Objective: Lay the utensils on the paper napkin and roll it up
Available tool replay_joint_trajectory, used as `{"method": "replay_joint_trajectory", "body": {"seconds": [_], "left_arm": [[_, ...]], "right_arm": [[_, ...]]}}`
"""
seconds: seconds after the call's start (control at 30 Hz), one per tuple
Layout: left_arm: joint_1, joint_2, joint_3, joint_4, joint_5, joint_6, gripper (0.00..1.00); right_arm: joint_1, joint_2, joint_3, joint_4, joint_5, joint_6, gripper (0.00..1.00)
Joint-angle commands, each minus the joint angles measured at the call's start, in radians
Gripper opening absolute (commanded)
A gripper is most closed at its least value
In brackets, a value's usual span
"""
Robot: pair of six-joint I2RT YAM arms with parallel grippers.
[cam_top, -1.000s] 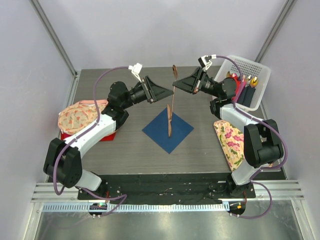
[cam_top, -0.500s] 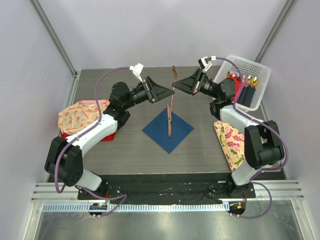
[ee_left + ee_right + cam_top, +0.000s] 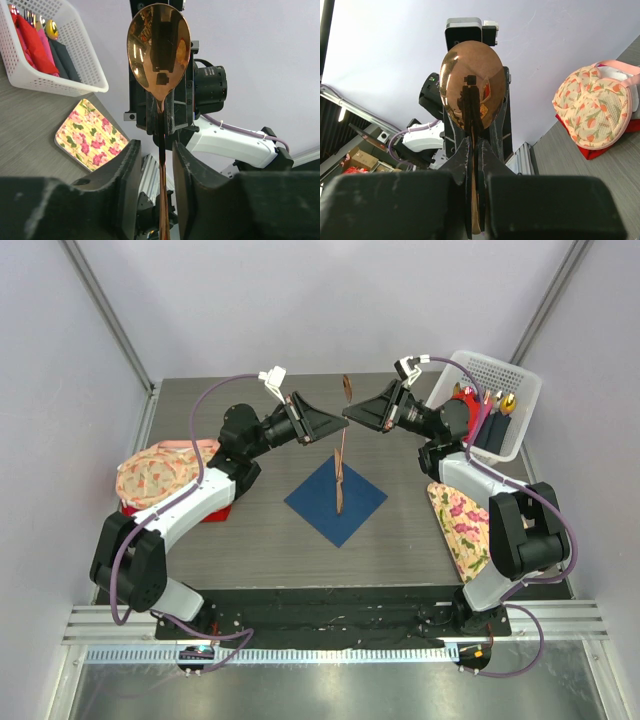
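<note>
We note right gripper [image 3: 474, 148] pinching spoon [image 3: 159, 50] handle, upright, raised near napkin [image 3: 318, 510]; left gripper [image 3: 156, 148] spread astride handle, not touching. We fear off-centre closing knocks spoon askew; early release drops it off napkin.

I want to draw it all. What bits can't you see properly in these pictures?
Shiny copper-brown metal spoon: handle end cut off by bottom edge, left wrist view.
Red flat thing, top view: mostly under floral cloth.
White plastic basket contents, top view: too small.
</note>
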Motion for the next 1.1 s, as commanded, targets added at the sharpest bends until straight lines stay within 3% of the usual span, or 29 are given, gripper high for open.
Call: {"method": "replay_joint_trajectory", "body": {"seconds": [0.0, 0.13, 0.27, 0.33, 0.37, 0.4, 0.43, 0.57, 0.67, 0.7, 0.73, 0.9, 1.07], "left_arm": [[-0.007, 0.006, 0.038, 0.063, -0.017, 0.002, 0.32], [-0.005, 0.013, 0.038, 0.067, -0.022, -0.009, 0.22], [-0.005, 0.01, 0.033, 0.072, -0.014, -0.007, 0.0], [-0.005, -0.001, 0.015, 0.056, -0.016, -0.007, 0.0], [-0.005, -0.007, 0.007, 0.047, -0.014, -0.007, 0.0], [-0.005, -0.023, -0.008, 0.021, -0.014, -0.006, 0.0], [-0.004, -0.03, -0.017, -0.002, -0.017, 0.003, 0.0], [-0.004, -0.092, -0.08, -0.166, -0.114, 0.049, 0.0], [-0.005, -0.124, -0.097, -0.337, -0.215, 0.115, 0.0], [-0.005, -0.122, -0.091, -0.38, -0.255, 0.132, 0.0], [-0.005, -0.112, -0.08, -0.498, -0.296, 0.152, 0.0], [-0.045, -0.015, 0.027, -0.776, -0.565, 0.27, 0.0], [-0.105, 0.12, 0.085, -0.816, -0.585, 0.299, 0.0]], "right_arm": [[0.011, -0.037, 0.004, 0.045, 0.014, -0.023, 0.01], [0.019, -0.033, 0.007, 0.041, 0.014, -0.022, 0.01], [0.022, -0.028, 0.016, -0.009, 0.014, -0.046, 0.01], [0.022, -0.03, 0.032, -0.088, 0.01, -0.075, 0.11], [0.02, -0.031, 0.038, -0.122, 0.011, -0.104, 0.18], [0.022, -0.037, 0.044, -0.168, 0.014, -0.126, 0.4], [0.02, -0.042, 0.05, -0.217, 0.014, -0.156, 0.54], [0.014, -0.065, 0.097, -0.505, 0.013, -0.319, 0.91], [-0.01, -0.08, 0.145, -0.765, 0.068, -0.524, 0.98], [-0.019, -0.083, 0.163, -0.85, 0.105, -0.66, 0.99], [-0.025, -0.094, 0.183, -1.005, 0.143, -0.727, 1.0], [-0.052, -0.125, 0.21, -1.182, 0.286, -0.913, 1.0], [-0.052, -0.151, 0.24, -1.317, 0.396, -1.112, 1.0]]}}
